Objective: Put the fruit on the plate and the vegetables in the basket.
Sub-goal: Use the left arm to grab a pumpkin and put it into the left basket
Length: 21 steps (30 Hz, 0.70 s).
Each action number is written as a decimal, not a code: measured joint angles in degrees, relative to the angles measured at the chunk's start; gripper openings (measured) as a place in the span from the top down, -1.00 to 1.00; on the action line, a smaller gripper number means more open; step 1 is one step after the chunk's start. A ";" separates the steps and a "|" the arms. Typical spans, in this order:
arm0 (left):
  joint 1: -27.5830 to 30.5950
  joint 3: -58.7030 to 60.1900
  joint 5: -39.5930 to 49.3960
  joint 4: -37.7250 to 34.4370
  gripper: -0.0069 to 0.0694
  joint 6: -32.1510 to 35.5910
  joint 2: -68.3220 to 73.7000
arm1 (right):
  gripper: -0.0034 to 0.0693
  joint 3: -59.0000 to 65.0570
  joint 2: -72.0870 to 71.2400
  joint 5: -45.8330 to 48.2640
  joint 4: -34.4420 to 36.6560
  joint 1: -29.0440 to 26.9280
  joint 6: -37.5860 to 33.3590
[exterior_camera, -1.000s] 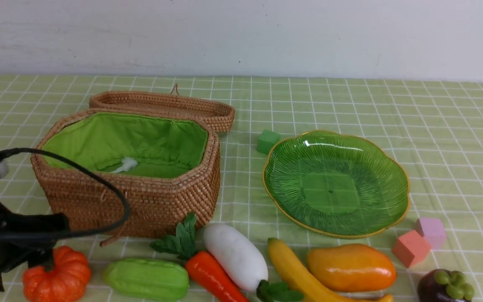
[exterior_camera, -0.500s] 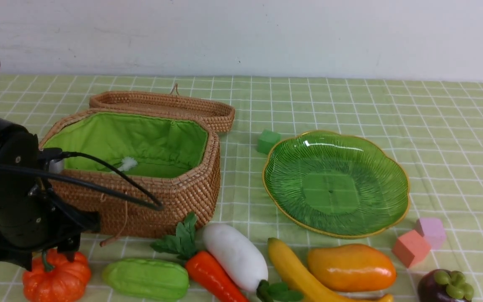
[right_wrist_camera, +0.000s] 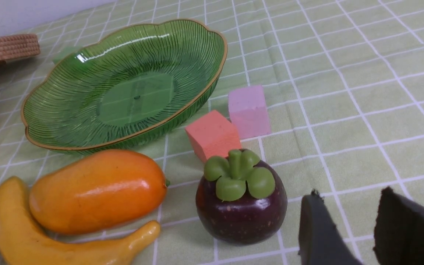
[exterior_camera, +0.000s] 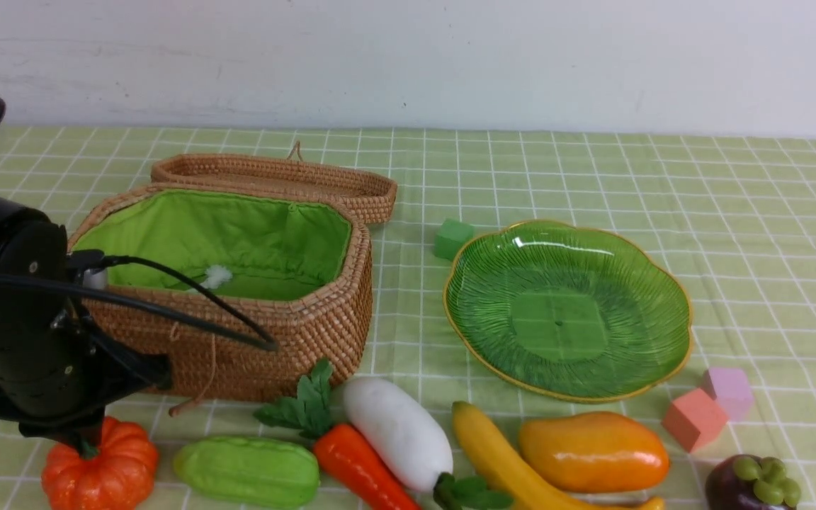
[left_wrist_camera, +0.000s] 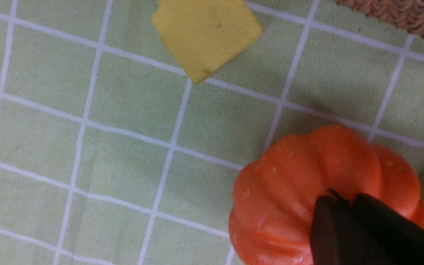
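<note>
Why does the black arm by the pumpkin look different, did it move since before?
Yes. The left arm has swung down and rightward, now covering the basket's left corner; its jaws are shut on the pumpkin's stem.

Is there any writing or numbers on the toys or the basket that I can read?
None: no words, numbers, brands or signs can be read in any view.
The wicker basket, green plate, pumpkin, mango and salmon foam cube are all plain.
</note>
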 joint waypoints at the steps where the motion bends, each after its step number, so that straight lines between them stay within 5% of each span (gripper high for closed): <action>1: 0.00 0.00 0.00 0.00 0.79 0.00 0.00 | 0.25 0.00 0.00 0.00 0.00 0.00 0.00; 21: 0.00 -0.12 1.55 -1.55 0.79 1.29 -2.39 | 0.25 0.00 0.00 0.00 0.00 0.00 0.00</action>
